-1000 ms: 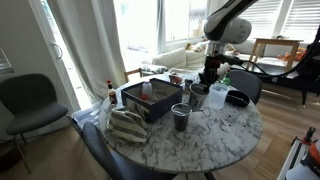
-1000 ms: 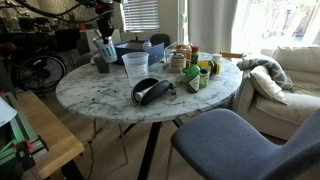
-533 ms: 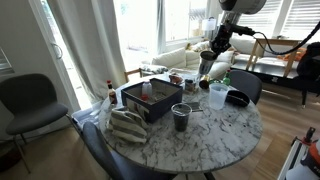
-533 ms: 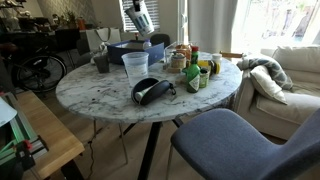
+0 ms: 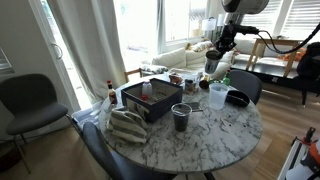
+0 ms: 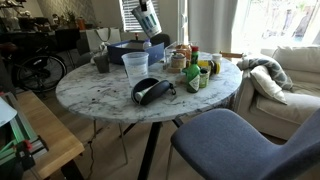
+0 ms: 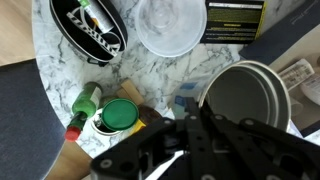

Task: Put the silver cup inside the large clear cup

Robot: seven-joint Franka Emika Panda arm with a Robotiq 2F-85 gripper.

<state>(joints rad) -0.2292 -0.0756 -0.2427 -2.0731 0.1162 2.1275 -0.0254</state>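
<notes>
My gripper (image 5: 212, 62) is shut on the silver cup (image 5: 211, 68) and holds it tilted in the air above the table, as both exterior views show (image 6: 152, 24). In the wrist view the silver cup's round mouth (image 7: 246, 98) fills the right side beside my dark fingers (image 7: 190, 135). The large clear cup (image 5: 217, 96) stands upright on the marble table, below and slightly ahead of the held cup. It also shows in an exterior view (image 6: 135, 68) and from above in the wrist view (image 7: 172, 25).
A darker grey tumbler (image 5: 181, 117) stands apart on the table (image 6: 101, 62). An open black case (image 7: 88, 27) lies next to the clear cup. Bottles and a green-lidded jar (image 7: 122, 115) crowd one side. A dark blue box (image 5: 150, 100) holds items.
My gripper has lifted the silver cup off the table and carried it up and sideways, over towards the large clear cup.
</notes>
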